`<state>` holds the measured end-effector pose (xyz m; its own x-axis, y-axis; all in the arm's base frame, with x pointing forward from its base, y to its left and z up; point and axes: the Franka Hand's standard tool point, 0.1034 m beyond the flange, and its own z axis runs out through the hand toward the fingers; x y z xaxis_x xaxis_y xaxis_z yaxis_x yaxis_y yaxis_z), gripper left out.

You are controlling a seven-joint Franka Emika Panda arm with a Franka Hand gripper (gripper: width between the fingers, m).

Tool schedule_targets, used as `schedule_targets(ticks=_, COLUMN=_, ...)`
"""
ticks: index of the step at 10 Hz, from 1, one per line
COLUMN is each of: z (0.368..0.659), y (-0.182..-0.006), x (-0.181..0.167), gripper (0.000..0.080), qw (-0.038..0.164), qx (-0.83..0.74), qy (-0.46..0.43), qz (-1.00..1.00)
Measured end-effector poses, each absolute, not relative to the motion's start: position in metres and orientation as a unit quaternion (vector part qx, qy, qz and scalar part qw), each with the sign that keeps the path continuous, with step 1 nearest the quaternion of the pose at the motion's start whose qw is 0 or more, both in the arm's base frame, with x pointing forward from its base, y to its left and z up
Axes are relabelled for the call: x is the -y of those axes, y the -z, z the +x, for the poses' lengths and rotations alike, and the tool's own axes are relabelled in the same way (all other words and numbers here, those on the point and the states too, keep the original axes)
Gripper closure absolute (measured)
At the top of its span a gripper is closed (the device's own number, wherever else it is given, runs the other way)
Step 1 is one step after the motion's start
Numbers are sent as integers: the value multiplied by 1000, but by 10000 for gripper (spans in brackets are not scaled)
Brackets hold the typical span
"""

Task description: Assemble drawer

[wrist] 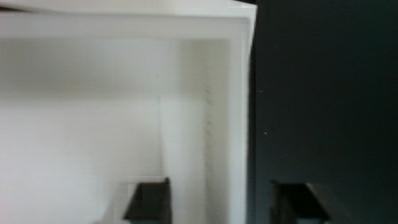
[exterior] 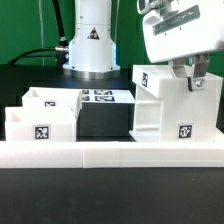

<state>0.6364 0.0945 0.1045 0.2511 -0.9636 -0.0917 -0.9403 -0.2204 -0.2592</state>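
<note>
Black tabletop [exterior: 110, 195] under a green backdrop carries the drawer in loose pieces. Its big white housing [exterior: 165, 110] stands on the exterior view's right, just behind the long white rail [exterior: 110, 152]. The two small open-topped boxes [exterior: 40, 120] sit close together on the exterior view's left, well apart from the housing. I judge that neither has been slid in yet and nearly all the fitting remains.

The gripper [exterior: 190, 82] hangs at the housing's top edge. In the wrist view its fingers [wrist: 146, 200] stand spread to either side of a housing wall, released and not pinching it.

Between boxes and housing, further back, lies the marker board [exterior: 100, 97]. The parts bear black-and-white square tags, with no legible words. The robot base [exterior: 90, 45] shows a triangular warning sign, its print too small to read.
</note>
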Motion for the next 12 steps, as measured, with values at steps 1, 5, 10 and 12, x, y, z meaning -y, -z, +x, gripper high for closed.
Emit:
schedule_targets(ticks=1, z=635, y=-106, x=-92, gripper=372, qw=129, qx=-585, qy=43, qz=-800)
schedule_targets(ticks=5, z=616, y=-135, x=-79, gripper=155, qw=127, qx=-467, qy=55, qz=-873)
schedule_targets(ticks=10, z=605, y=-156, x=-58, gripper=151, qw=132, qx=-384, qy=61, qz=-912)
schedule_targets(ticks=12, z=601, y=-152, x=-47, gripper=151, qw=101, qx=-245, qy=76, qz=-961)
